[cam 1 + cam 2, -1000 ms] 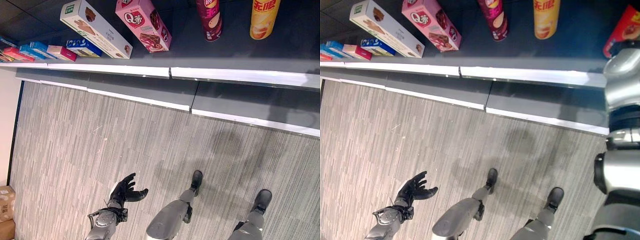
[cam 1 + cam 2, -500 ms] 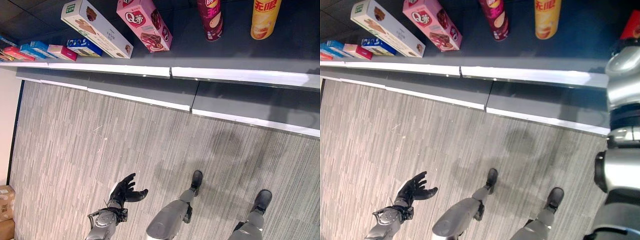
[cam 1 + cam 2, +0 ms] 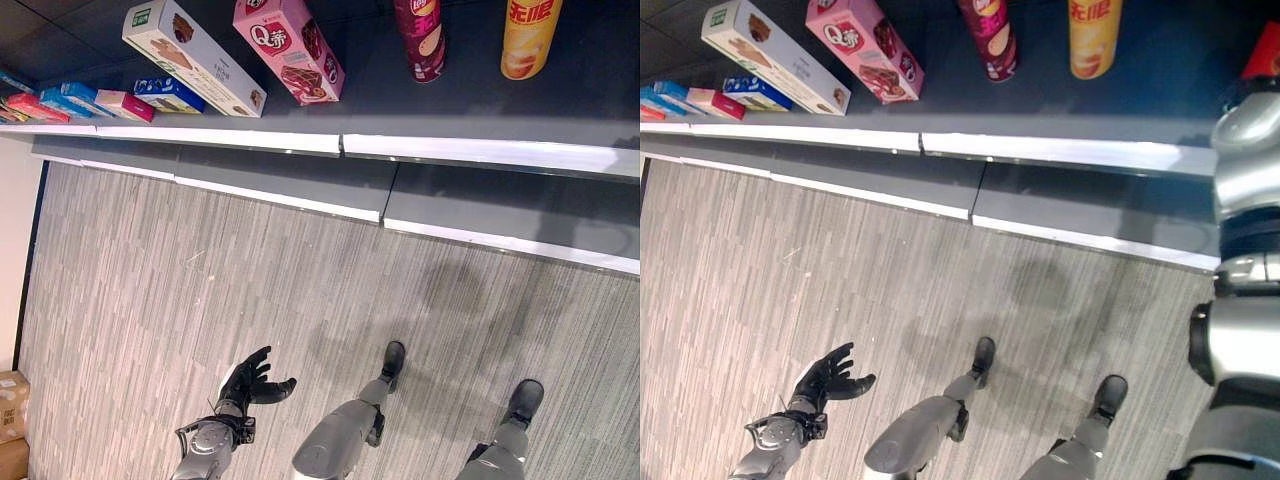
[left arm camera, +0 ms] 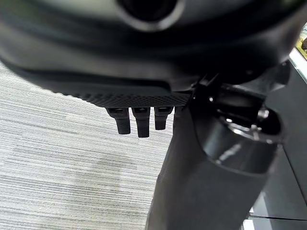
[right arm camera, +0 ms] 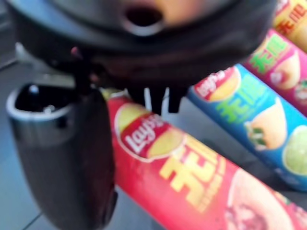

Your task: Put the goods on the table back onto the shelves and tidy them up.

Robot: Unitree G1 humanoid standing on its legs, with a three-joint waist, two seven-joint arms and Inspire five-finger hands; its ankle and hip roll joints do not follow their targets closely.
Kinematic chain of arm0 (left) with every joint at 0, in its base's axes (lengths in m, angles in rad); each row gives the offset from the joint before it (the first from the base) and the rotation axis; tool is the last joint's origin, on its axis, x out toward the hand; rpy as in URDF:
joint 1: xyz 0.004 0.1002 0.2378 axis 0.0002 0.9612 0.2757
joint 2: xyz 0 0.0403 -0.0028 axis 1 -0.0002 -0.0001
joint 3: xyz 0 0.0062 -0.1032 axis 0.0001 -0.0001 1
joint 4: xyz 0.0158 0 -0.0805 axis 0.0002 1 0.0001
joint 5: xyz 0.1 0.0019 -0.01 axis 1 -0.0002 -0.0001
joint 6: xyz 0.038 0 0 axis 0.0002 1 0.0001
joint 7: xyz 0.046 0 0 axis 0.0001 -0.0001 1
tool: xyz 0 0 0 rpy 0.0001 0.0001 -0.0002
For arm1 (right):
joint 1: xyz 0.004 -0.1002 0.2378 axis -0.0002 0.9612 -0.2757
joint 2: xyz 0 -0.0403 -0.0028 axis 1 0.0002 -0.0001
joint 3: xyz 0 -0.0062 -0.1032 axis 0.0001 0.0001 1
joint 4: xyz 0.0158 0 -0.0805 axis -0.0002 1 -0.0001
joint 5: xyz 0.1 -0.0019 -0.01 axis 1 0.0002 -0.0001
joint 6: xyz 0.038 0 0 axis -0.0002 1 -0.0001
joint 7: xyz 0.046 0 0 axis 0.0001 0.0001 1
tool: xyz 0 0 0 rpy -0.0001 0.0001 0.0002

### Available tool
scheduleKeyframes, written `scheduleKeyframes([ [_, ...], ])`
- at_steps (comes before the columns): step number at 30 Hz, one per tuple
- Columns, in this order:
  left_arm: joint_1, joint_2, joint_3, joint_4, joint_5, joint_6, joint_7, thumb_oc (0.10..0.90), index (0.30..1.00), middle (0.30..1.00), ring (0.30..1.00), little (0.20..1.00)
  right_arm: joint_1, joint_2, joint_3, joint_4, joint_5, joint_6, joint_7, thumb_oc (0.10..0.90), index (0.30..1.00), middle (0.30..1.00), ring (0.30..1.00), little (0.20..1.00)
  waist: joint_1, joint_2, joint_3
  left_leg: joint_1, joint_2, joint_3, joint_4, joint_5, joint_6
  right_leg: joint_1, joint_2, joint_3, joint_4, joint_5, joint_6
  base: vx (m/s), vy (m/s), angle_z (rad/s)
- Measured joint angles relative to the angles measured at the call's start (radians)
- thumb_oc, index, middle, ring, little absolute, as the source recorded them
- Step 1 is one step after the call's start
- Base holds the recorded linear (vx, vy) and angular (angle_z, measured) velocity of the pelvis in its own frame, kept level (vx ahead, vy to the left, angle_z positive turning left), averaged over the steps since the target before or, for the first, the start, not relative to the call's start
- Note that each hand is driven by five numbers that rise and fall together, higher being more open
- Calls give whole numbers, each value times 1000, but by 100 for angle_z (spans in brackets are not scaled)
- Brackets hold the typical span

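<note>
— Red crisp tube (image 5: 192,182), where is it?
— Lower centre of the right wrist view, lying on the dark shelf (image 5: 29,191), the right hand (image 5: 72,158) open close to it.
— And the left hand (image 3: 250,380)?
— Lower left, relaxed open above grey striped floor (image 3: 150,300), holding nothing.

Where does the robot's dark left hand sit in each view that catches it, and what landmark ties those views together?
Left eye view: dark left hand low, left of centre, fingers open.
Right eye view: lower left corner.
Left wrist view: close up, fingers over the floor.
Shared landmark: the striped grey floor under the hand.
</note>
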Motion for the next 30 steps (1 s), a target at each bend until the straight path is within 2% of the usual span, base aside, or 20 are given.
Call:
scheduleKeyframes([
  [7, 0, 0, -26, -9, 1, 0, 0, 800, 900, 900, 900, 900, 13, 4, -19, -39, -1, 2, -3, 800, 900, 900, 900, 900, 1, -1, 1, 23, 1, 11, 0, 0, 0, 15, 0, 13, 0, 0, 0, -78, -1, -5],
  [11, 0, 0, -31, -17, 2, 1, 0, 800, 900, 900, 900, 900, 72, 23, -118, -139, -22, 4, -28, 800, 900, 900, 900, 900, 0, -1, 1, 26, 1, 14, 0, 0, 0, 19, 0, 14, 0, 0, 0, -82, 0, 0],
  [15, 0, 0, -32, -20, 3, 2, -1, 800, 900, 900, 900, 900, 128, 60, -145, -198, -52, 5, -49, 800, 900, 900, 900, 900, -1, -3, 3, 31, 2, 16, 0, 0, 0, 22, 0, 16, 0, 0, 0, -81, -6, -2],
  [18, 0, 0, -32, -19, 7, 5, -1, 800, 900, 900, 900, 900, 146, 88, -154, -202, -54, 5, -43, 800, 900, 900, 900, 900, -3, -13, 10, 36, 2, 18, 0, 0, 0, 24, 1, 21, 0, 0, 0, -63, 10, -4],
  [22, 0, 1, -31, -20, 7, 5, -2, 800, 900, 900, 900, 900, 146, 89, -148, -204, -57, 5, -26, 800, 900, 900, 900, 900, -5, -46, 36, 55, 3, 21, 0, 0, 0, 34, 6, 34, 0, 0, 0, -23, 5, -7],
  [30, 0, 1, -27, -28, 8, 6, -1, 800, 900, 900, 900, 900, 186, 87, -165, -317, -138, 4, -24, 800, 900, 900, 900, 900, -11, -55, 44, 59, 5, 24, 0, 0, 0, 34, 8, 41, 0, 3, -2, -2, -1, -1],
])
